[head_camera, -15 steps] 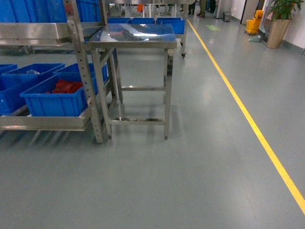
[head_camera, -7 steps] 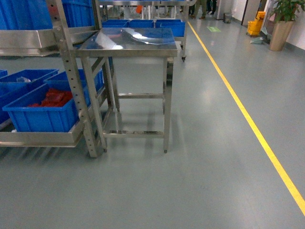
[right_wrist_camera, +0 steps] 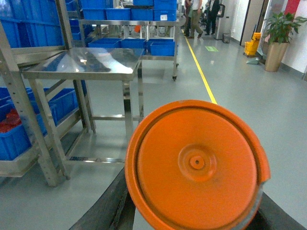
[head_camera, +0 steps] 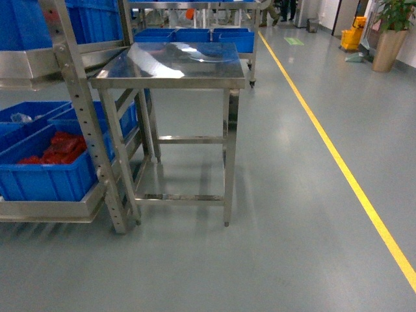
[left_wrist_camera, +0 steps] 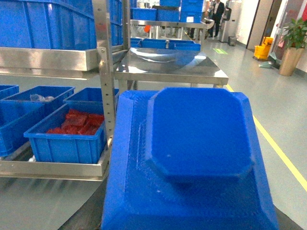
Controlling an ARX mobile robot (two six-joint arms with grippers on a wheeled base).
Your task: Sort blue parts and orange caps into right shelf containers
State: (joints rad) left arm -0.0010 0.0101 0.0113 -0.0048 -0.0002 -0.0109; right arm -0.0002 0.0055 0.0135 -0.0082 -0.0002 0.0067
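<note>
A big blue part (left_wrist_camera: pixel 192 143) fills the left wrist view, carried above the floor by my left gripper (left_wrist_camera: pixel 189 213); its jaws are hidden under the part. My right gripper (right_wrist_camera: pixel 194 211) is shut on a round orange cap (right_wrist_camera: pixel 194 163), with dark fingers (right_wrist_camera: pixel 103 206) showing on both sides of it. Neither gripper shows in the head view. On the left stands a steel shelf (head_camera: pixel 78 123) with blue containers (head_camera: pixel 45 175); the nearest one holds red pieces.
A stainless table (head_camera: pixel 175 65) stands right beside the shelf's upright post. More blue crates (head_camera: pixel 195 34) sit on a rack behind it. A yellow floor line (head_camera: pixel 344 169) runs along the right, with a potted plant (head_camera: pixel 390 32) and a yellow bucket (head_camera: pixel 353 36) far back.
In the head view the shelf and the table have slid left and grown larger, so the base has rolled closer to them.
</note>
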